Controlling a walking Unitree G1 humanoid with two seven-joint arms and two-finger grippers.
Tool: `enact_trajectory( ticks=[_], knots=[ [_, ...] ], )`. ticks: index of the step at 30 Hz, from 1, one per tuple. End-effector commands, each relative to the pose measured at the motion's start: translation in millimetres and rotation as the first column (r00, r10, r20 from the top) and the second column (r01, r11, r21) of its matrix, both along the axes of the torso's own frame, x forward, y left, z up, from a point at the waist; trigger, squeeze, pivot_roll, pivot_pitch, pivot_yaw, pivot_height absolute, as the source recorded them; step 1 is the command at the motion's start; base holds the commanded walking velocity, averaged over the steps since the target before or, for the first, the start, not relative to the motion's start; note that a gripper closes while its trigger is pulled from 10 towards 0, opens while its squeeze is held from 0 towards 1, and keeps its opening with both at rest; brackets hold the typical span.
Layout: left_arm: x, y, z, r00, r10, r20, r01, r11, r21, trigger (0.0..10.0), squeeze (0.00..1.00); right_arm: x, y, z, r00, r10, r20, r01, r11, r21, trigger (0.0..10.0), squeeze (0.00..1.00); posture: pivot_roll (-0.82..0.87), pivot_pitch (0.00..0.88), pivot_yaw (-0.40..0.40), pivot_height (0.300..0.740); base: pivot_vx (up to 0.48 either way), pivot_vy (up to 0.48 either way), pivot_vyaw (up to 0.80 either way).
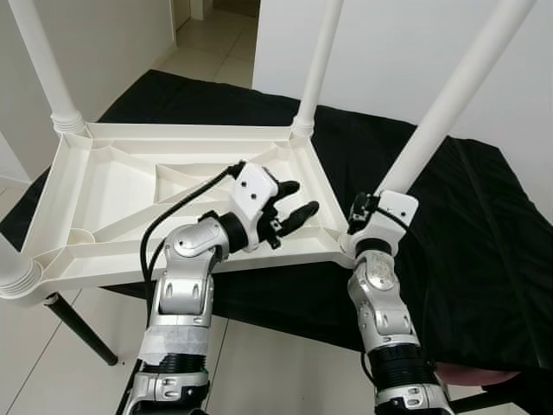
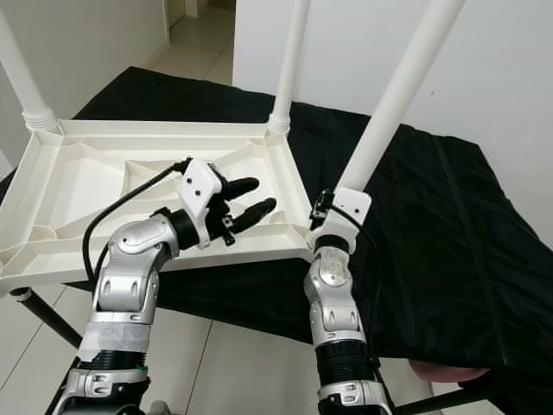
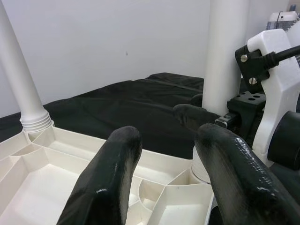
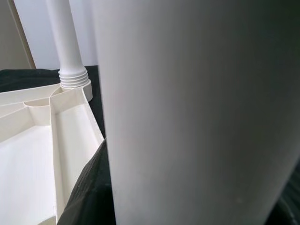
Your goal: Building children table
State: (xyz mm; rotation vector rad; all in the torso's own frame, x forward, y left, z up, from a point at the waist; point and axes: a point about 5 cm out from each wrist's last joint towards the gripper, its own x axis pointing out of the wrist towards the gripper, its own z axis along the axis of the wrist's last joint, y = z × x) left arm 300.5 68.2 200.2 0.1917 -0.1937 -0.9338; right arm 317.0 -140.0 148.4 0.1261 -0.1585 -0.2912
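the white plastic children's tabletop (image 1: 104, 194) lies upside down, ribbed underside up, on a surface draped in black cloth (image 1: 467, 233). round white plastic legs stand up from its corners: one at the far left (image 1: 54, 78), one at the far right (image 1: 315, 73), and one at the near right corner (image 1: 441, 112), which leans away to the right. the threaded base of another leg (image 1: 15, 277) shows at the near left corner.

the left gripper (image 1: 289, 213) hovers just above the tabletop's near right part, its two black fingers (image 3: 110, 183) spread apart with nothing between them, pointing toward the near right leg; whether they touch the plastic ribs below cannot be told.

the right gripper (image 1: 373, 207) sits at the foot of the near right leg, right against it where it meets the tabletop corner. in the left wrist view one black finger (image 3: 192, 117) reaches up to the leg's base, and the right wrist view looks closely along the white tube. whether this gripper is clamped on the leg or only resting beside it cannot be told.

pale floor tiles (image 1: 52, 372) show below the cloth's edge.
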Motion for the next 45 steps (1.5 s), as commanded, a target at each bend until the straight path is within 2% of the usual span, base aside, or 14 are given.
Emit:
enact_trajectory(
  ticks=[1, 6, 16, 19, 25, 26, 27, 32, 35, 38, 40, 41, 43, 45],
  knots=[
    [11.6, 6.7, 2, 0.959, 0.283, 0.006, -0.282, 0.957, -0.070, 10.0, 0.00, -1.7, -12.3, 2, 0.998, -0.061, 0.001, 0.061, 0.998, -0.002, 10.0, 0.00, 0.01, 0.000, -0.096, 0.740, 0.000, 0.000, 0.00],
    [11.6, 6.7, 2, 0.960, 0.281, 0.005, -0.280, 0.957, -0.069, 10.0, 0.00, -1.9, -10.7, 17, 0.997, -0.061, 0.047, 0.061, 0.998, 0.011, 10.0, 0.00, 0.01, 0.000, -0.094, 0.740, 0.000, 0.000, 0.00],
    [11.7, 6.1, 2, 0.960, 0.280, 0.006, -0.279, 0.958, -0.068, 10.0, 0.00, -2.2, -10.7, 19, 0.997, -0.063, 0.048, 0.063, 0.998, 0.005, 10.0, 0.00, 0.01, 0.000, -0.092, 0.740, 0.000, 0.000, 0.00],
    [12.4, 5.0, 5, 0.962, 0.274, 0.011, -0.272, 0.959, -0.074, 10.0, 0.00, -1.5, -7.9, 13, 0.999, 0.017, 0.030, -0.014, 0.997, -0.069, 10.0, 0.00, 0.01, 0.000, -0.087, 0.740, 0.000, 0.000, 0.00],
    [11.2, 1.0, 10, 0.976, 0.217, -0.012, -0.217, 0.970, -0.109, 10.0, 0.00, 0.5, -12.4, 8, 0.997, 0.072, 0.006, -0.071, 0.990, -0.119, 10.0, 0.00, 0.01, 0.000, -0.086, 0.740, 0.000, 0.000, 0.00],
    [10.4, -0.7, 10, 0.982, 0.184, -0.044, -0.188, 0.973, -0.130, 10.0, 0.32, 1.9, -14.6, 8, 0.996, 0.088, -0.003, -0.088, 0.987, -0.133, 10.0, 0.00, 0.01, 0.000, -0.083, 0.740, 0.000, 0.000, 0.00],
    [8.7, -3.2, 11, 0.989, 0.128, -0.073, -0.138, 0.979, -0.148, 10.0, 1.00, 4.2, -15.1, 8, 0.993, 0.120, -0.019, -0.121, 0.979, -0.162, 10.0, 0.00, 0.01, 0.000, -0.079, 0.740, 0.000, 0.000, 0.00],
    [4.4, -8.6, 19, 0.997, 0.033, -0.073, -0.046, 0.983, -0.176, 10.0, 1.00, 9.1, -13.0, 9, 0.980, 0.197, -0.039, -0.201, 0.960, -0.193, 10.0, 0.00, 0.01, 0.000, -0.079, 0.740, 0.000, 0.000, 0.00],
    [3.6, -13.3, 24, 0.998, -0.009, -0.058, 0.000, 0.987, -0.160, 10.0, 1.00, 13.7, -11.6, 12, 0.968, 0.247, -0.052, -0.252, 0.939, -0.232, 10.0, 0.00, 0.02, 0.000, -0.078, 0.740, 0.000, 0.000, 0.00],
    [4.9, -17.3, 28, 0.998, -0.033, -0.055, 0.024, 0.988, -0.152, 10.0, 1.00, 18.6, -8.9, 15, 0.946, 0.315, -0.073, -0.323, 0.907, -0.269, 10.0, 0.00, 0.02, 0.000, -0.073, 0.740, 0.000, 0.000, 0.00],
    [6.1, -20.7, 35, 0.997, -0.056, -0.045, 0.048, 0.988, -0.149, 10.0, 1.00, 21.9, -6.2, 19, 0.911, 0.404, -0.086, -0.410, 0.861, -0.300, 10.0, 0.00, 0.02, 0.000, -0.073, 0.740, 0.000, 0.000, 0.00],
    [6.1, -20.7, 35, 0.997, -0.056, -0.045, 0.048, 0.988, -0.149, 10.0, 1.00, 21.9, -6.2, 19, 0.911, 0.404, -0.086, -0.410, 0.861, -0.300, 10.0, 0.00, 0.02, 0.000, -0.073, 0.740, 0.000, 0.000, 0.00],
    [5.3, -24.0, 41, 0.995, -0.089, -0.053, 0.080, 0.984, -0.161, 10.0, 1.00, 23.0, -4.4, 23, 0.872, 0.479, -0.096, -0.482, 0.812, -0.329, 10.0, 0.00, 0.02, 0.000, -0.073, 0.740, 0.000, 0.000, 0.00],
    [5.3, -24.0, 41, 0.995, -0.089, -0.053, 0.080, 0.984, -0.161, 10.0, 1.00, 23.0, -4.4, 23, 0.872, 0.479, -0.096, -0.482, 0.812, -0.329, 10.0, 0.00, 0.02, 0.000, -0.073, 0.740, 0.000, 0.000, 0.00]
  ],
)
